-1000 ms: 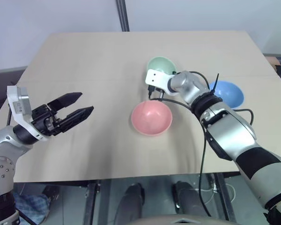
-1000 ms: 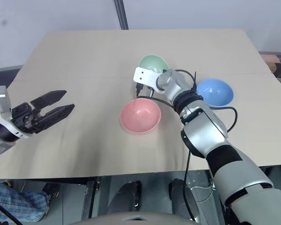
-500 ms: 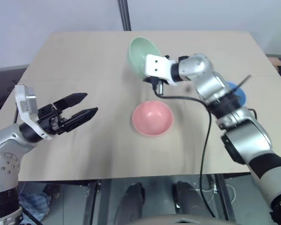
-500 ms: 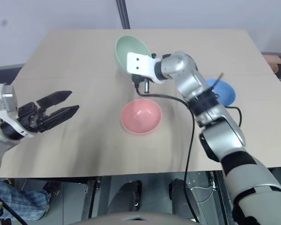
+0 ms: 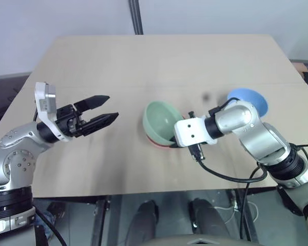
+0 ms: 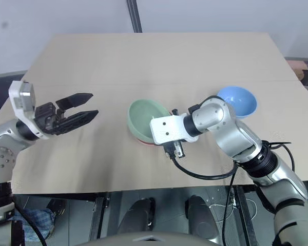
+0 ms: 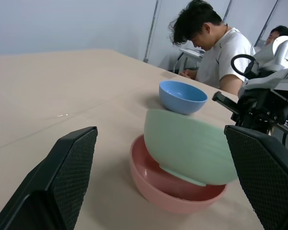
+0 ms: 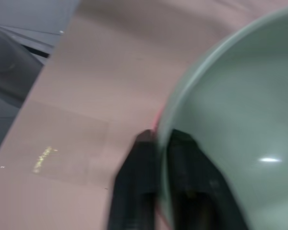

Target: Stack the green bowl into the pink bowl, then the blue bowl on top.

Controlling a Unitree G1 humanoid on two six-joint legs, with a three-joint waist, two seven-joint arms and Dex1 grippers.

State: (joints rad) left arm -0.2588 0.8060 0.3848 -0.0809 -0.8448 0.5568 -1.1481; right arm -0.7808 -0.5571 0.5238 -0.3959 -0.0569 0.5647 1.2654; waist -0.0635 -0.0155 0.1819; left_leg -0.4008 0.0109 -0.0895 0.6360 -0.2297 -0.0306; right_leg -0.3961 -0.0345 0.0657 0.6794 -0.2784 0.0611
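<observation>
The green bowl (image 5: 161, 119) rests tilted inside the pink bowl (image 7: 168, 191) at the middle of the table. Only a thin edge of the pink bowl (image 6: 143, 142) peeks from under it in the head views. My right gripper (image 8: 162, 136) sits at the green bowl's near right rim, its two fingers pinching that rim from either side. The blue bowl (image 5: 249, 97) stands alone to the right, behind my right forearm. Off to the left, my left gripper (image 5: 113, 106) hovers above the table, open and holding nothing, pointing toward the bowls.
The tan table (image 5: 92, 61) stretches far behind the bowls, with its front edge close below them. A black cable (image 5: 231, 177) loops from my right wrist over that front edge. In the left wrist view a person (image 7: 211, 43) sits beyond the table's far side.
My right gripper carried the green bowl from the far side, lifted and tilted, back toward me and down into the pink bowl. The left gripper edged slightly toward the centre.
</observation>
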